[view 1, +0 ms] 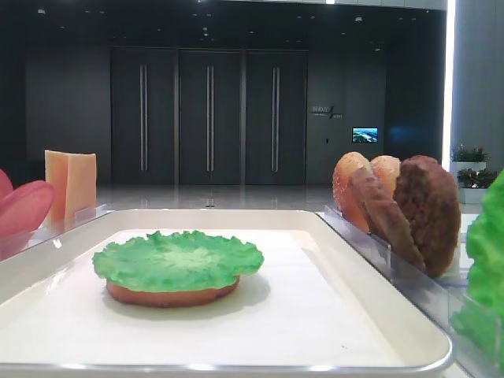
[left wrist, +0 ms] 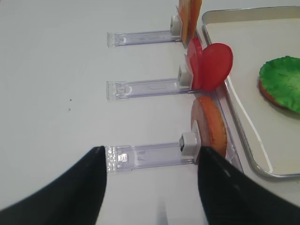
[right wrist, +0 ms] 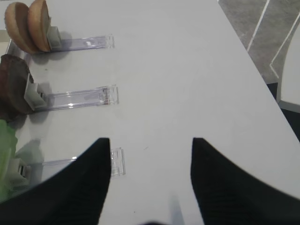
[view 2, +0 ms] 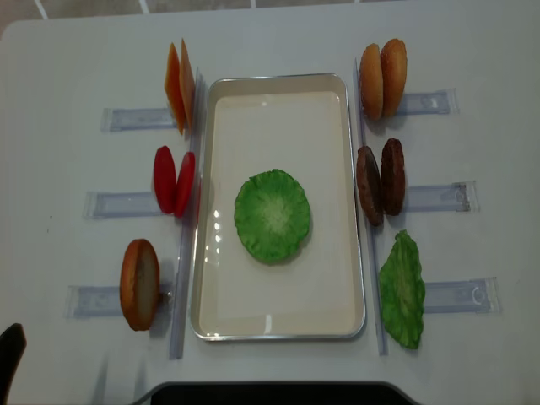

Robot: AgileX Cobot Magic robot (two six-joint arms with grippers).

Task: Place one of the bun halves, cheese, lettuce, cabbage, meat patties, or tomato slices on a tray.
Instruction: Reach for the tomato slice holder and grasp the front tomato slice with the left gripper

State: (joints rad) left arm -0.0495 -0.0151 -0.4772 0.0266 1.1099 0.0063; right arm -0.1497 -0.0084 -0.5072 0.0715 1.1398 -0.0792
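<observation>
The tray (view 2: 278,324) is a shallow white rectangle with rounded corners and a glossy raised rim, and near its middle lies the lettuce (view 2: 272,214), a flat bright green disc with a ruffled edge and paler centre, resting on a flat brown round bun base (view 1: 172,296) that shows only as a thin band beneath it in the low front view. On the white table (view 2: 76,67) clear plastic holders (view 2: 126,119) flank the tray on both long sides, each keeping its pieces standing on edge. Left of the tray, from far end to near end, stand the thin pale orange cheese (view 2: 178,86) squares, the smooth red tomato slices (view 2: 174,180), and one orange-tan bun half (view 2: 139,283) with a paler flat face. Right of the tray stand two speckled rounded bun halves (view 2: 382,78), two rough dark brown meat patties (view 2: 380,182), and a second green ruffled leaf (view 2: 402,289). The left gripper (left wrist: 149,173) hangs over the table left of the tray with its dark fingers spread wide apart and nothing between them, just short of the single bun's holder. The right gripper (right wrist: 151,164) hangs over bare table right of the tray, its fingers likewise apart and empty, close beside the leaf's holder.
</observation>
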